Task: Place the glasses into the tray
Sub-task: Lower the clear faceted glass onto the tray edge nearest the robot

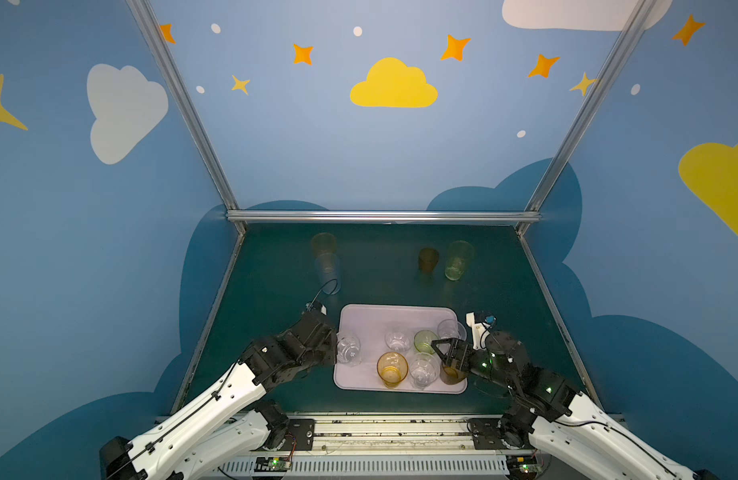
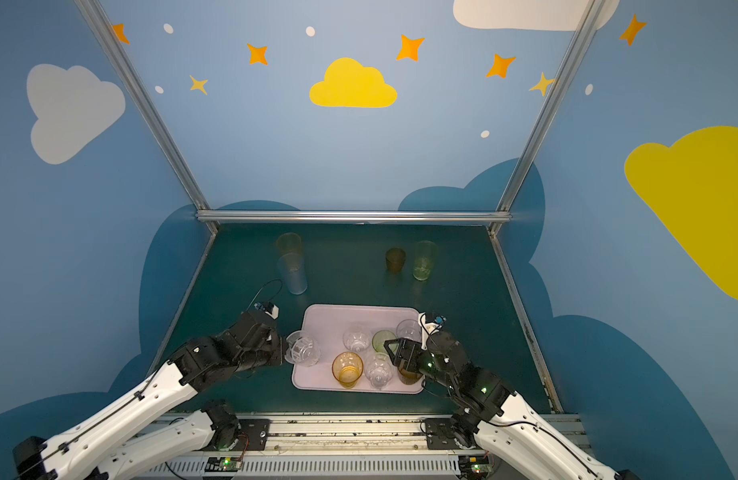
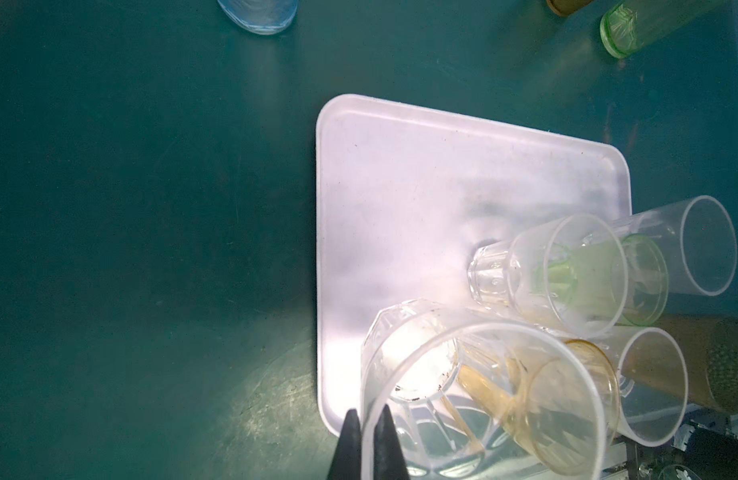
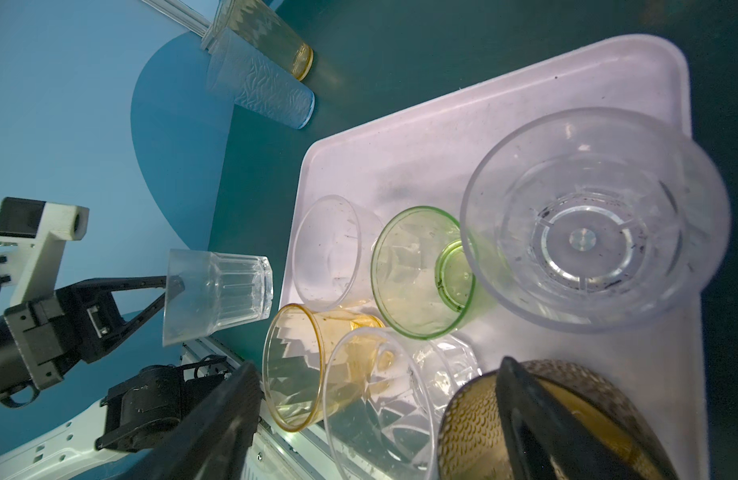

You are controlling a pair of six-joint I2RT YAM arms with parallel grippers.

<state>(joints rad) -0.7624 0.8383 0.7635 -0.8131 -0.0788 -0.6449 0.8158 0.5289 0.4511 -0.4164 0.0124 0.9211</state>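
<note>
Though spread right tool (image 1: pixel 440 356) hides pt of brown glass (image 4: pixel 467 424), left tool (image 3: pixel 369 411) pinches clear glass (image 4: pixel 222 291) rim nr tray (image 3: pixel 400 187).

pale lilac rectangular plastic tray (image 1: pixel 384 318) on a dark teal tabletop (image 1: pixel 380 266). on the tray: clear faceted tumblers (image 1: pixel 397 338), short green tumbler (image 1: pixel 424 340), short amber tumbler (image 1: pixel 392 369), brown tumbler with a scale-like pattern (image 4: pixel 475 415). at the tray's left edge: single clear faceted tumbler (image 1: pixel 348 349). beyond the tray: tall pale blue tumbler (image 1: pixel 328 270) with leaf-like relief, tall orange tumbler (image 1: pixel 323 244), tall green tumbler (image 1: pixel 459 259), small brown tumbler (image 1: pixel 428 259).
</note>
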